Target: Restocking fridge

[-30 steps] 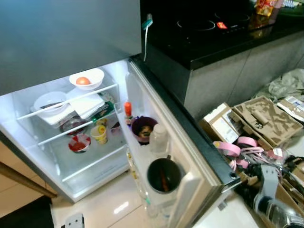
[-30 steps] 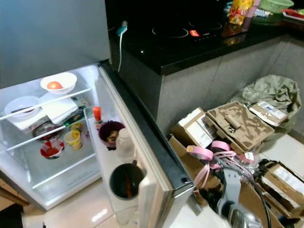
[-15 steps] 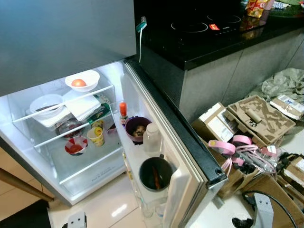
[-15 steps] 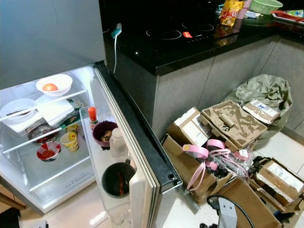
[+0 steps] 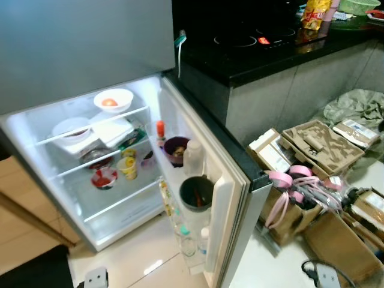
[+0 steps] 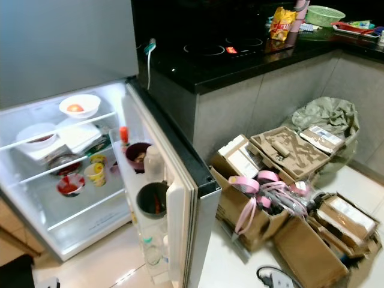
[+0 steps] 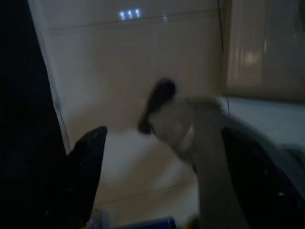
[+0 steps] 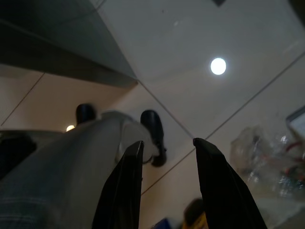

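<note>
Fridge (image 5: 72,156) stands open at the left of the head views, lit inside, its door (image 6: 174,180) swung out toward the camera. Against the earlier frames the whole scene has shifted and shrunk, so the camera has pulled back and swung; more floor and more of the black worktop (image 6: 240,57) now show, and the silver arm seen low on the right before now shows only its end at the bottom edge of the head views. Inside, a white bowl (image 5: 113,99) holding an orange thing sits on the top shelf, a yellow cup (image 5: 128,167) lower down, a dark pot (image 5: 197,193) in the door rack. No writing is legible. Right gripper (image 8: 166,157) hangs over the tiled floor, fingers (image 8: 123,191) apart and holding nothing. Left gripper's state cannot be told in its dark, blurred view.
</note>
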Robot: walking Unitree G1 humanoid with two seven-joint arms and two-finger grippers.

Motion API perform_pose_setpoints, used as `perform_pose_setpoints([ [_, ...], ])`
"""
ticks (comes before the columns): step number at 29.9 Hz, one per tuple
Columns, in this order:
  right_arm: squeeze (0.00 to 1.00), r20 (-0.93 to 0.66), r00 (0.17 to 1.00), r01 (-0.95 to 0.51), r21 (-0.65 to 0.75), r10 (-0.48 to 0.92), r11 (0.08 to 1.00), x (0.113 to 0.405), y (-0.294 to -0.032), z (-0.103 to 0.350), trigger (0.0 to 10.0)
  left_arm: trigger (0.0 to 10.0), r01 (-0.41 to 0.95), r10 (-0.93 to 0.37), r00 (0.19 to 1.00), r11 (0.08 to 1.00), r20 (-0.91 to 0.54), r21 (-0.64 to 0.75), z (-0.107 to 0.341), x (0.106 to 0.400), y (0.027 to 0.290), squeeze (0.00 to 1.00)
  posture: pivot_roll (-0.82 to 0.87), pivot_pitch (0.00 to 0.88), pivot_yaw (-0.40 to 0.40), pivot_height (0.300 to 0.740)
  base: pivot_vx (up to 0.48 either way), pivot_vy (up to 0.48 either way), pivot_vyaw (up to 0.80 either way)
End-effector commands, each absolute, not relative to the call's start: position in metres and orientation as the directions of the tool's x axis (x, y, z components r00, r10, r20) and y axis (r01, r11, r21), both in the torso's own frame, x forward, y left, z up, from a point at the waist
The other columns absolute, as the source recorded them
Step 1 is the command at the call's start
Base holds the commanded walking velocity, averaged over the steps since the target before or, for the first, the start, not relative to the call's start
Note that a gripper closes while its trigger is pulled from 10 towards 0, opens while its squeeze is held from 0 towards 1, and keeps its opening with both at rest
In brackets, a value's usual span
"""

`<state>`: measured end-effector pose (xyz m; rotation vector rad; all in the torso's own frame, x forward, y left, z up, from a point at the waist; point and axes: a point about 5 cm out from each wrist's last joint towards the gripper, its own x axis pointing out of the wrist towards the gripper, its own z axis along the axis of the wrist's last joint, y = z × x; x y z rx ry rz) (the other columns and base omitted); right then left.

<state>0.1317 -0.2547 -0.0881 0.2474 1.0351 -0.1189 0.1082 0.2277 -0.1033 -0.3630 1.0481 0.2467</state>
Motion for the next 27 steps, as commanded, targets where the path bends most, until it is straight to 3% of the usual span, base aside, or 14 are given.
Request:
perform_pose_setpoints([
  [1,0.00,-0.860,0.510,0.198,0.144,0.024,0.970,0.1331,-0.2518,-0.0885,10.0,10.0,-0.367,0.030,0.476,0.915,-0.879,-0.167,-0.1029,0.1095,0.2290,0.00,-0.01,0.000,-0.039,0.740,-0.356,0.000,0.00],
  [7,0.00,-0.860,0.509,0.190,0.133,0.018,0.973,0.1334,-0.2528,-0.0881,10.0,10.0,-0.379,0.036,0.477,0.910,-0.878,-0.168,-0.1030,0.1099,0.2284,0.00,-0.01,0.000,-0.040,0.740,-0.162,0.000,0.00],
  [27,0.00,-0.860,0.510,0.162,0.124,0.025,0.979,0.1361,-0.2535,-0.0869,10.0,10.0,-0.343,0.026,0.476,0.926,-0.879,-0.158,-0.1031,0.1087,0.2285,0.00,-0.02,0.000,-0.038,0.740,0.000,0.000,0.79],
])
